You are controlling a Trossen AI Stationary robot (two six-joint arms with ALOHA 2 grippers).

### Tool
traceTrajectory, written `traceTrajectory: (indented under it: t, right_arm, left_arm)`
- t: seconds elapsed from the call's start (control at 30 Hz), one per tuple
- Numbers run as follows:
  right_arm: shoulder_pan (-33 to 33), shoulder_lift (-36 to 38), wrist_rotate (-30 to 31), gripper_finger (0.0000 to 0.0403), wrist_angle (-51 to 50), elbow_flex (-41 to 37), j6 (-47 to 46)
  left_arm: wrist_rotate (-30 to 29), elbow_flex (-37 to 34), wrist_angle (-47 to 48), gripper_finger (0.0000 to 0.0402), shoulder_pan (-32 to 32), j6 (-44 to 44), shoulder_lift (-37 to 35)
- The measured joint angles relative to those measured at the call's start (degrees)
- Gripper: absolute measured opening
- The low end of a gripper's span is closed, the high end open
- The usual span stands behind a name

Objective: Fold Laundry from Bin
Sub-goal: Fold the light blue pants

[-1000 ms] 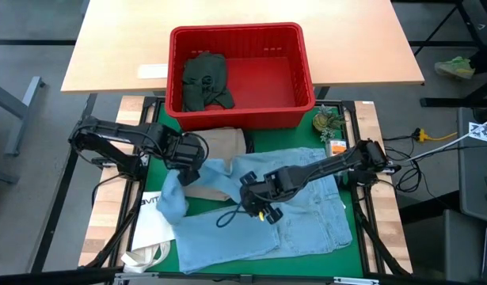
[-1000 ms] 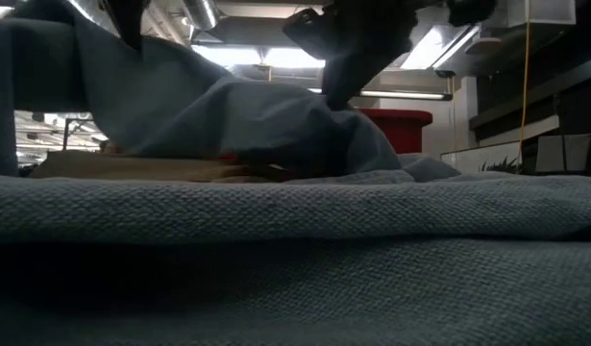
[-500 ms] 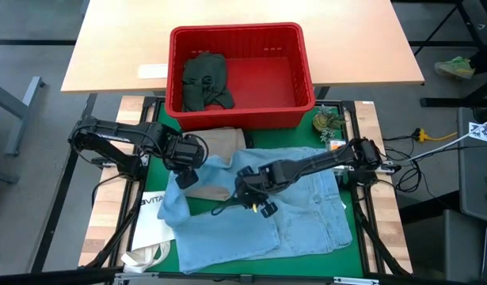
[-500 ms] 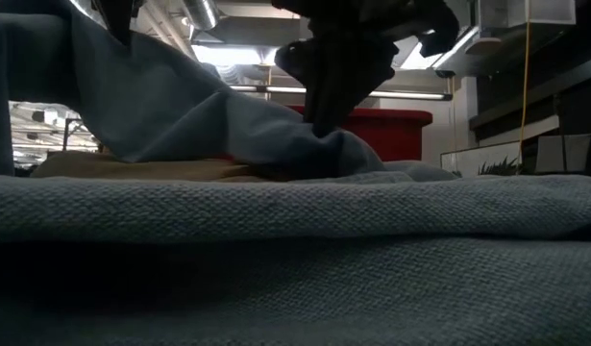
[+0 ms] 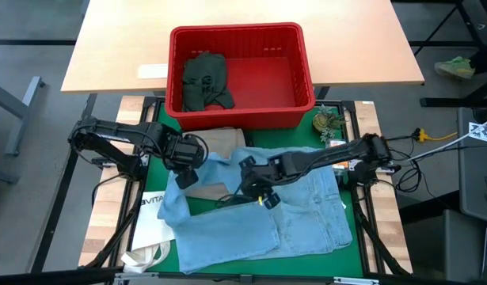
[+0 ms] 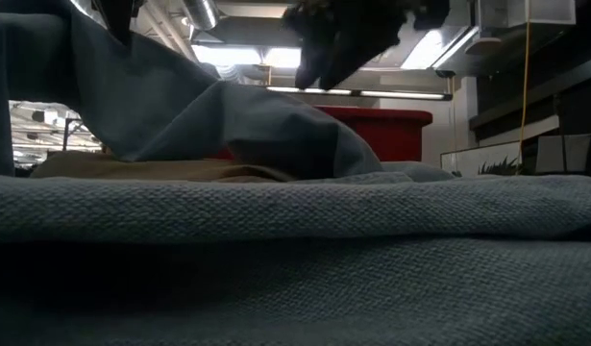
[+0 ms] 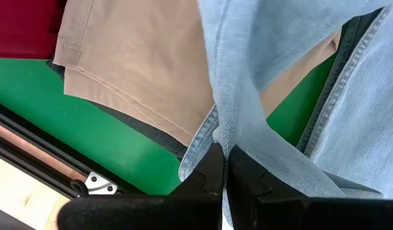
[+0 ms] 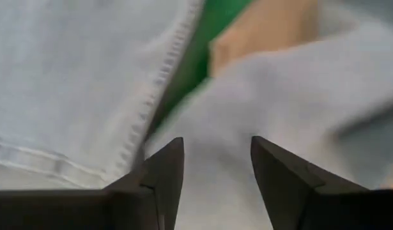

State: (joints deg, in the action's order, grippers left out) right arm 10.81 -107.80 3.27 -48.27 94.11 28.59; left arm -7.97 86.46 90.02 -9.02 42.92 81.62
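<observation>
left claw (image 7: 223, 167): pinched tight on a raised fold of the light blue jeans (image 5: 306, 214), in front of the red bin (image 5: 239, 36), toward its left end.
right claw (image 8: 214, 167): fingers apart, nothing between them; hangs just over the jeans, in front of the bin's middle. In the low view it sits above the cloth ridge, not touching.
light blue jeans: spread over the green mat (image 5: 346, 245) in front of the bin; left part lifted into a tent by the left claw, the rest flat.
tan trousers (image 5: 223, 146): flat, just in front of the bin's front wall, partly under the jeans.
dark green piece (image 5: 203, 79): bunched inside the bin, against its left wall.
bin: on the near edge of the light wood table (image 5: 362, 47); right half of its floor bare.
in the way: jeans fold drapes across the tan trousers; low view mostly blocked by blue cloth up close.
other items: small green-brown object (image 5: 326, 121) right of the bin's front corner; white tote bag (image 5: 148, 229) at the mat's front-left, well clear of the bin.
open room: bare table top left, right and behind the bin; mat edge strip free at right of the jeans.
writing: "VITA" on the tote, partly covered by the jeans.
</observation>
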Motion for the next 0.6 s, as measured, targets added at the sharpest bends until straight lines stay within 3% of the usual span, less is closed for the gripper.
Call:
traceTrajectory:
  t: [0.17,0.33,0.6]
  right_arm:
    - [0.01,6.02,7.83,0.0184,-3.99,0.01,0.33]
    - [0.00,9.63,11.52,0.0184,-10.18,-0.84,0.35]
    - [-2.64,16.14,15.90,0.0184,-8.53,-20.43,-7.52]
  left_arm:
    - [-0.02,0.00,0.00,0.0000,0.00,0.02,0.00]
    - [-0.02,0.00,0.00,0.0000,0.00,0.26,0.00]
    - [-0.02,0.00,0.00,0.0000,0.00,2.96,0.00]
